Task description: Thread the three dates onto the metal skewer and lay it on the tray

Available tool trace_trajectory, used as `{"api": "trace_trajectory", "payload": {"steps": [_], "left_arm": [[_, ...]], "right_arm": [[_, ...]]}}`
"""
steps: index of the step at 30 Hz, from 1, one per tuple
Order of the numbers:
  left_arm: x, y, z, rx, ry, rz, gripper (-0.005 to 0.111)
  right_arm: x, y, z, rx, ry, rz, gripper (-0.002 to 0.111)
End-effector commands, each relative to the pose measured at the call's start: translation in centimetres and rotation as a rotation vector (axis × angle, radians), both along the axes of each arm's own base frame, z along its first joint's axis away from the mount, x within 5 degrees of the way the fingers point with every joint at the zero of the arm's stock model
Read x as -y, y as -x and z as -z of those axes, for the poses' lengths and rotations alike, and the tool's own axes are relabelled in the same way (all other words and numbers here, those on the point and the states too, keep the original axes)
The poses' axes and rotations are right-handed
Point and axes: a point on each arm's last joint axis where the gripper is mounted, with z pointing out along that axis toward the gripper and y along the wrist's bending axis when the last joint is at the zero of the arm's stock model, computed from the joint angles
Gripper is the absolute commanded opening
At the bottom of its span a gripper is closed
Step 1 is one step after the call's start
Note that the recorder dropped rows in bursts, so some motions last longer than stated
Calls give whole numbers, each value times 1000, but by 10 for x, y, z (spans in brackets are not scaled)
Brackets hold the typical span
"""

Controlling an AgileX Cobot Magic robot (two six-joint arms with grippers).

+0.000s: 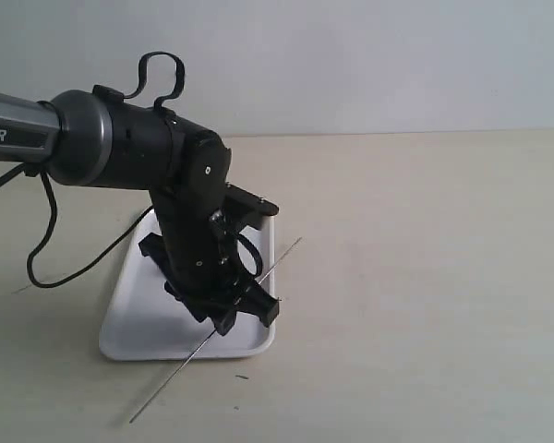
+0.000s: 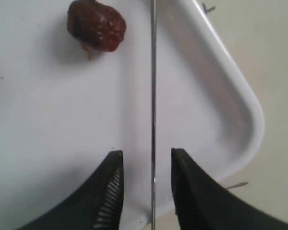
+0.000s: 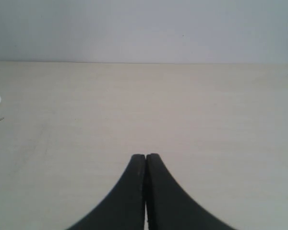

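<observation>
Bright, soft, even light, with a faint shadow beside the date [image 2: 96, 26] and slightly blurred close-ups.

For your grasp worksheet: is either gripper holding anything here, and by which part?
Nothing is held. The left gripper is open astride the skewer, with gaps on both sides; the right gripper is shut on nothing.

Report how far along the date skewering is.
Nothing looks threaded: the visible stretch of the metal skewer is bare and one date lies loose on the tray; the other two are out of sight. In hand: the left gripper stands open astride the skewer; the right gripper is shut, away from the tray. Left: grasping, threading all three, laying it on the tray.
</observation>
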Motion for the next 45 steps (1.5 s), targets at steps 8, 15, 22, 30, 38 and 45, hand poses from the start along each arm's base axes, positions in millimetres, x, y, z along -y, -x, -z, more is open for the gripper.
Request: {"api": "trace_trajectory", "payload": {"steps": [8, 15, 22, 30, 38, 45], "left_arm": [[1, -1, 10, -3, -6, -13, 35], [2, -1, 23, -26, -26, -15, 35], [1, 0, 26, -36, -35, -13, 0], [-5, 6, -37, 39, 22, 42, 0], [-41, 48, -111, 35, 3, 116, 0], [-87, 98, -128, 66, 0, 121, 0]], "right_arm": [[0, 0, 0, 11, 2, 7, 0], [0, 0, 0, 11, 2, 7, 0], [0, 0, 0, 11, 2, 7, 0], [0, 0, 0, 11, 2, 7, 0], [0, 0, 0, 11, 2, 7, 0], [0, 0, 0, 11, 2, 7, 0]]}}
